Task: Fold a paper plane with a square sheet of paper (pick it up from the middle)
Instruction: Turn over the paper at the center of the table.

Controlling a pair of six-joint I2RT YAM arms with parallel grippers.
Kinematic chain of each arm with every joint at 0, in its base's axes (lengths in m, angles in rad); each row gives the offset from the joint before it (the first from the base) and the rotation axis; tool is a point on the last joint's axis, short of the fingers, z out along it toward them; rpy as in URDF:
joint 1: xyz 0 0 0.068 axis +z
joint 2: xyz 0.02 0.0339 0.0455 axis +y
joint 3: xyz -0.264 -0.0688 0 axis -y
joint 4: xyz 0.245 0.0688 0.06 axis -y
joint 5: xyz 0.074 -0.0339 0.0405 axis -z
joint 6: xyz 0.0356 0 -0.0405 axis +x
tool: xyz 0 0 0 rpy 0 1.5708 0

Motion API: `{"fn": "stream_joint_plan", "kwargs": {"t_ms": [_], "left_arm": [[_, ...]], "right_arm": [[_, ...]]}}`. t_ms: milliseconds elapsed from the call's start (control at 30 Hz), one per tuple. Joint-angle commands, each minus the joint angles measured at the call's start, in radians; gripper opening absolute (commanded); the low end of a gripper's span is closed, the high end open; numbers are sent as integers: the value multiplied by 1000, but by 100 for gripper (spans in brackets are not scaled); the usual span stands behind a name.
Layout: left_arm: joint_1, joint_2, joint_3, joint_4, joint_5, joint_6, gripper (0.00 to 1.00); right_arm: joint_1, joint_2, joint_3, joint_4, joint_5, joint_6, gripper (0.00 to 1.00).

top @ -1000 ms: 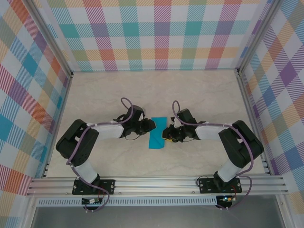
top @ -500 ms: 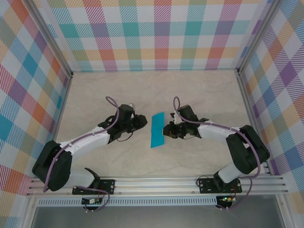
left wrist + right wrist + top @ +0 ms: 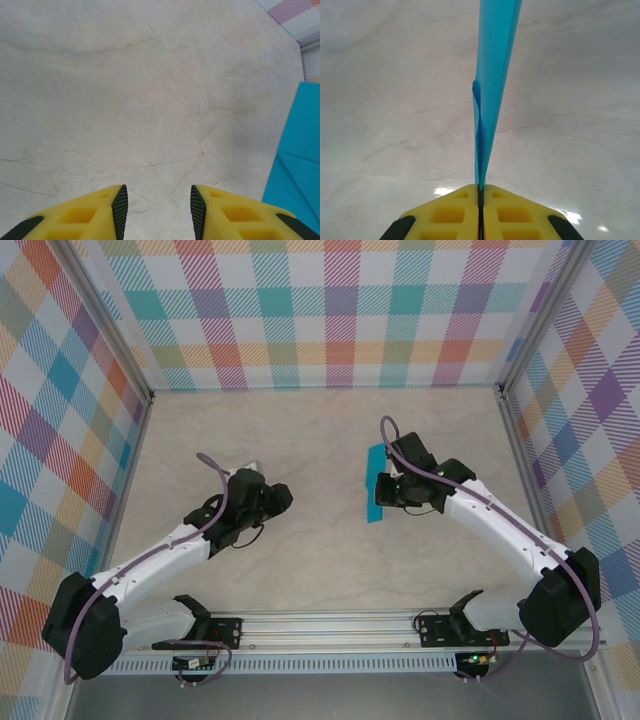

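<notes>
The teal-blue paper plane (image 3: 376, 483) is a narrow folded strip, held edge-up off the table. My right gripper (image 3: 388, 490) is shut on its near edge. In the right wrist view the paper plane (image 3: 492, 75) rises straight out from between the closed yellow fingers (image 3: 450, 215), whose gripper midpoint (image 3: 480, 189) pinches its lower tip. My left gripper (image 3: 284, 496) stands apart to the left, over bare table. Its jaws are open with nothing between them in the left wrist view (image 3: 158, 200), where a creased part of the paper plane (image 3: 300, 150) shows at the right edge.
The marble-pattern table (image 3: 320, 430) is fenced by checked walls on three sides, with aluminium posts at the back corners. A metal rail (image 3: 330, 625) carrying both arm bases runs along the near edge.
My right gripper has carried the paper up and to the right, away from the middle. My left gripper has drawn back to the left, away from the paper.
</notes>
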Motion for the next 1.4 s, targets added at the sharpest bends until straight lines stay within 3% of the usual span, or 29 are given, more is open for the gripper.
{"fn": "stream_joint_plan", "kwargs": {"t_ms": [0,133,500,833,1367], "left_arm": [[12,-42,-29,-40,-76,3,44],[15,-80,-55,-49,-112,-5,49],[28,-159,-83,-112,-179,-13,54],[34,-228,-106,-161,-194,-12,57],[35,-210,-107,-146,-125,-6,58]], "right_arm": [[50,75,84,-319,300,30,6],[124,172,154,-390,401,77,6],[257,493,303,-425,404,175,7],[306,717,427,-376,265,184,9],[307,799,475,-254,101,184,15]]}}
